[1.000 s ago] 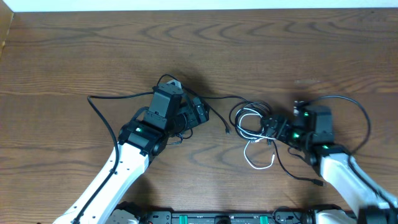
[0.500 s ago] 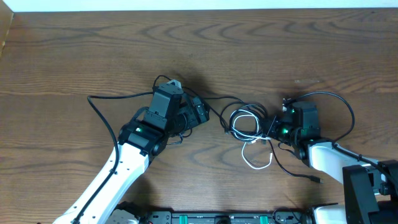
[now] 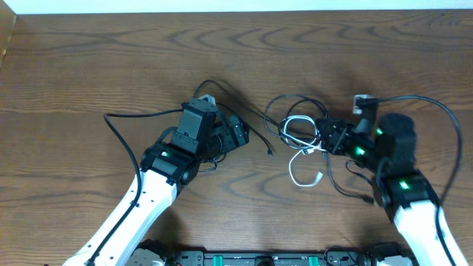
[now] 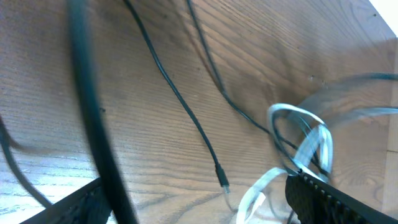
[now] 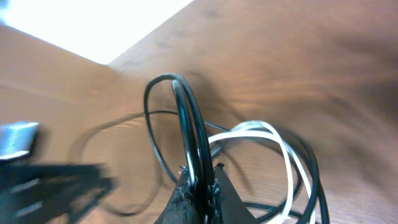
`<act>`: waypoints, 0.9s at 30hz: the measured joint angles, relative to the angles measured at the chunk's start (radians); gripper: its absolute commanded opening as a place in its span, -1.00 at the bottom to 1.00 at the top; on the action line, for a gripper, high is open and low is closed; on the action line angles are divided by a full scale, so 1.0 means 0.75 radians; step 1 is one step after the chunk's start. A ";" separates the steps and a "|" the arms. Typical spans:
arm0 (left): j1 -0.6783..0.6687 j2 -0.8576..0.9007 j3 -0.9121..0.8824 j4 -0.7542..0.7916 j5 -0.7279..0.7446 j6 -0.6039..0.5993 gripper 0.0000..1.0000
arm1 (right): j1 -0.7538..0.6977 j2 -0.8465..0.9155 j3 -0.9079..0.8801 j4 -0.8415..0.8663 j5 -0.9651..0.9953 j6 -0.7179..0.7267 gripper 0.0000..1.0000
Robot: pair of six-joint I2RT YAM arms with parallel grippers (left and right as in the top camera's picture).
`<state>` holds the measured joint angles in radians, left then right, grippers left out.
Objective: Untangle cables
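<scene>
- The table point(image 3: 111, 59) is dark brown wood with a long, wavy grain and a dull sheen.
- The cables point(image 3: 299, 137) sit bunched in a loose tangle a little right of the table's middle: thin, limp cords thrown into overlapping round loops.
- The white cable point(image 3: 295, 164) is flat-looking and glossy. It curls through the heart of the tangle, and one end trails out on the near side in an open hook.
- A black cable point(image 3: 277, 111) is thin, round and matte. It arches out of the tangle's far side, and a strand runs off its left side to a small plug point(image 3: 270, 154) lying on bare wood.
- The right gripper point(image 3: 326, 139) presses in at the tangle's right edge. In its wrist view the right gripper point(image 5: 200, 180) is clenched tight on a standing loop of black cable point(image 5: 186, 118), with the white cable point(image 5: 261, 130) curving just behind.
- The left gripper point(image 3: 242, 133) sits left of the tangle, apart from it, with its jaws spread wide and nothing between them.
- In its wrist view the blocky black fingers point(image 4: 336, 202) frame the wood and the black plug point(image 4: 222, 180). The white loops point(image 4: 311, 146) are blurred near the right finger.
</scene>
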<state>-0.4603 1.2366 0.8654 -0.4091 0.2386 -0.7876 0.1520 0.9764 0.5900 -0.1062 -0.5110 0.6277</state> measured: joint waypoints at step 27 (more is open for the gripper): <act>0.000 0.001 0.000 0.022 0.025 -0.024 0.69 | 0.000 -0.241 0.000 -0.137 -0.183 -0.089 -0.98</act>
<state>-0.4603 1.2373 0.8654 -0.3927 0.2573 -0.8059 0.1520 0.7956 0.5900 -0.2089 -0.6479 0.5610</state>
